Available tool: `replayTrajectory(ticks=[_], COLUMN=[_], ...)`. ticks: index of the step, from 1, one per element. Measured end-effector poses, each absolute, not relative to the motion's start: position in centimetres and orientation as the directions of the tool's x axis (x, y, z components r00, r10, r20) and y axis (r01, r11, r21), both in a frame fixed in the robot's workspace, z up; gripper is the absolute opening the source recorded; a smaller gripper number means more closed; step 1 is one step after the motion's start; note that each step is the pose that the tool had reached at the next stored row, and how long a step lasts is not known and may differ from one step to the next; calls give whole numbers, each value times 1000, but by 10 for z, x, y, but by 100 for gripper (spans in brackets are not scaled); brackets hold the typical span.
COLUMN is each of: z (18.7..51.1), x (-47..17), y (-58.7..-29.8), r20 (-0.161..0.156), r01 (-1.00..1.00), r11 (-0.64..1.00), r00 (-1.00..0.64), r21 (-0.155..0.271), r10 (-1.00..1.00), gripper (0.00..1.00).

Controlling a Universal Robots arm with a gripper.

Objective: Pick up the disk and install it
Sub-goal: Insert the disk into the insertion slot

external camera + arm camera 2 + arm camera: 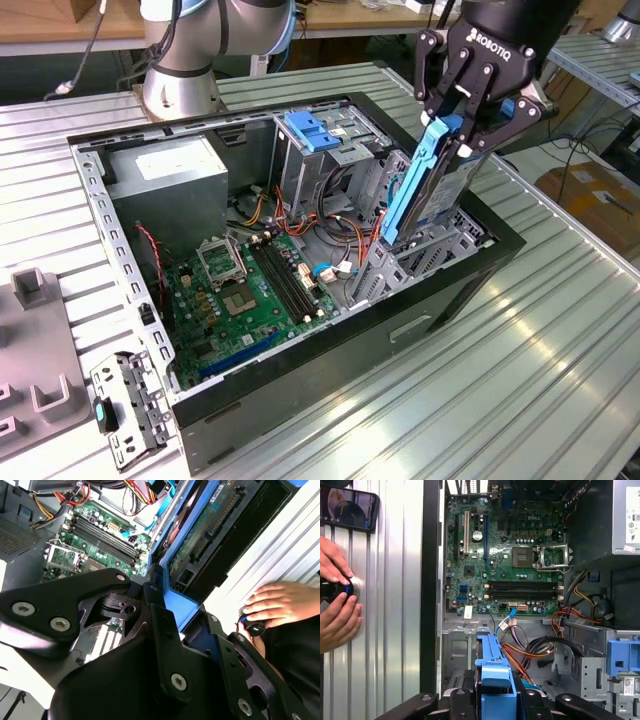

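Exterior view, grip: the gripper (462, 130) was clamped on the upper end of the disk (425, 195), its fingers pressing the two broad faces.
Disk position: it stood nearly upright and slightly tilted. Its lower end was inside the open computer case (330, 350), at the mouth of the metal drive bay (420, 262) near the case wall on the exterior view's right.
Why held so: holding it by the top probably left the lower end free to enter the bay, and the upright pose seemed to match the slot.
Disk look: a flat silver-grey body in a blue plastic frame. The second wrist view showed its green circuit-board side (210, 525), and the first wrist view showed the blue frame edge-on (492, 667).
Inside the case: the motherboard (250, 280) lay flat beside the bay, with the power-supply box (165, 175) well apart from the disk.
Person: a hand (337, 607) rested on the table (560, 340) around a small dark round device, outside the case.
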State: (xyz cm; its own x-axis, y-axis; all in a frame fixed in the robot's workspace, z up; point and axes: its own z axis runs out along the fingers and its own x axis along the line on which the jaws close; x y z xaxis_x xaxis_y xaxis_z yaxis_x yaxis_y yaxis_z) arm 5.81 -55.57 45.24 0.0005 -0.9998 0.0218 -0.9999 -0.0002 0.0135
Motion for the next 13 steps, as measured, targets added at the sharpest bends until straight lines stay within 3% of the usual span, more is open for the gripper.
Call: replayTrajectory(ticks=[13], z=[444], x=[59], y=[-563], r20=[21], r01=[-999], r11=[34], r00=[-34], r21=[14], r10=[-999], gripper=[37])
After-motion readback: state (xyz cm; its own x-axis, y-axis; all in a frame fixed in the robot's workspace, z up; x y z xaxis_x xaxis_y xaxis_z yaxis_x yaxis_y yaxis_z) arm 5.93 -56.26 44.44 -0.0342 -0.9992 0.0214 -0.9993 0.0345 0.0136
